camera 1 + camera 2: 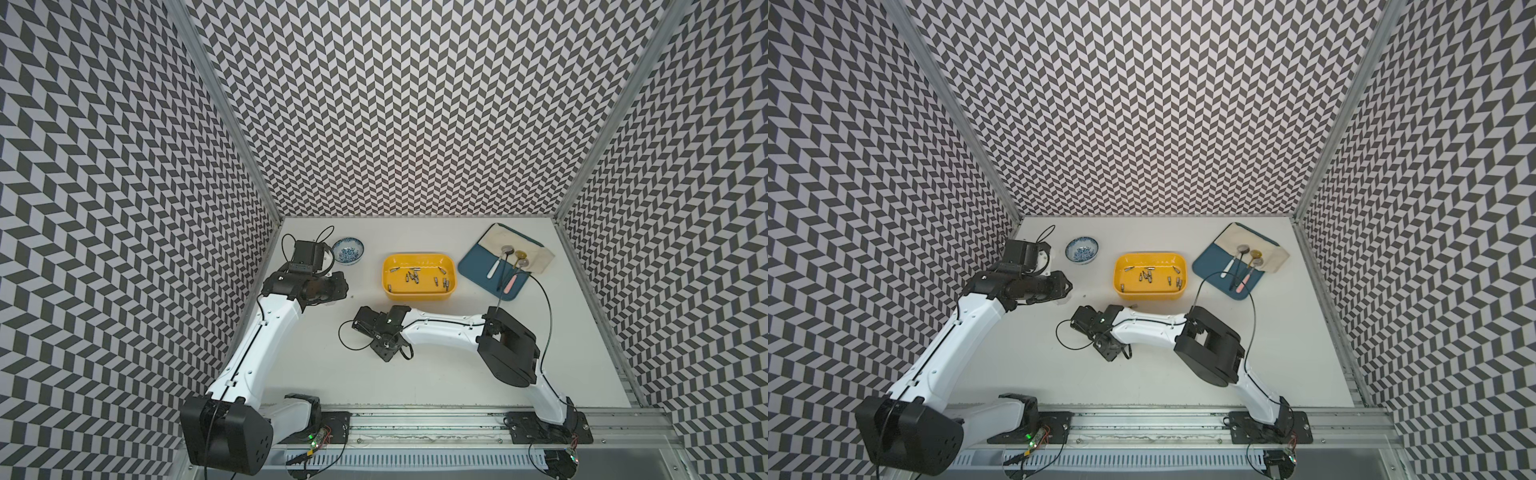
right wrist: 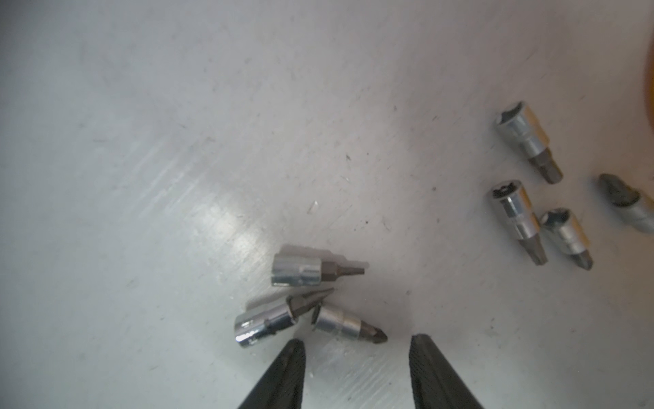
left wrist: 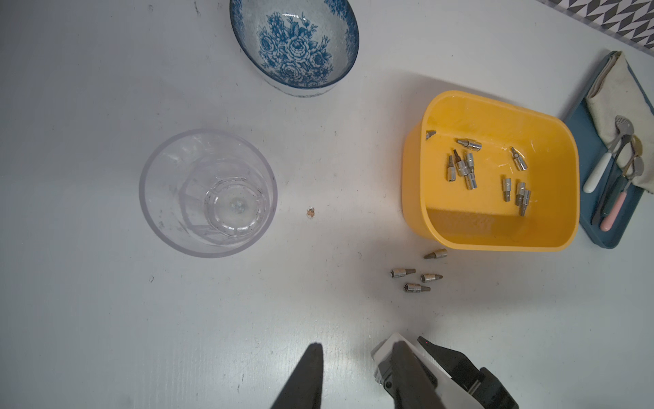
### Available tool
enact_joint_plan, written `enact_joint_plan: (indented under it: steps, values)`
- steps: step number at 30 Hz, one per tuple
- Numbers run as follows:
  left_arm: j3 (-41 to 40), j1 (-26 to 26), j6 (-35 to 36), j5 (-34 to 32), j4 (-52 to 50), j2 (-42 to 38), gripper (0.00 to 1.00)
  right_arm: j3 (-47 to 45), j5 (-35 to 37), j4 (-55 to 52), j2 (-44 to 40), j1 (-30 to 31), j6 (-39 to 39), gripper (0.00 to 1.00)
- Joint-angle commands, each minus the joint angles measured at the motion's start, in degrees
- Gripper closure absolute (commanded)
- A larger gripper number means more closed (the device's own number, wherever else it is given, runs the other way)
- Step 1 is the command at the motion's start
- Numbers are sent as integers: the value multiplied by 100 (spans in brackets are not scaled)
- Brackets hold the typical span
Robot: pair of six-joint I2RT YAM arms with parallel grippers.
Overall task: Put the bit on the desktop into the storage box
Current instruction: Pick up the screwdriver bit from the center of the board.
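On the off-white desktop (image 1: 415, 374), seven silver steel bits (image 2: 300, 272) await the part-filled yellow plastic storage box (image 3: 412, 184); left gripper (image 3: 357, 345) and right gripper (image 2: 357, 339) hang part-open, empty.

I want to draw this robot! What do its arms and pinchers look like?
Both arms, the left arm and the right arm, have smooth white shells with chunky black joints. Thin black cables run along them and loop out. The left gripper and right gripper each end in two dark, pointed fingers.

Seven loose bits (image 2: 300, 274), one storage box (image 3: 414, 184), one bowl (image 3: 293, 46), one cup (image 3: 208, 193), one tray (image 1: 478, 266).
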Motion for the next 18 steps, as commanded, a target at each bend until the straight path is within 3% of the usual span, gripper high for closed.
enact_joint_plan:
  steps: [1, 18]
  values:
    - [-84, 54, 84, -2, -86, -135, 64, 96, 134, 39, 260, -29, -78, 48]
    - [-199, 115, 124, 34, -85, -184, 64, 373, -150, 48, 458, -323, -243, 55]
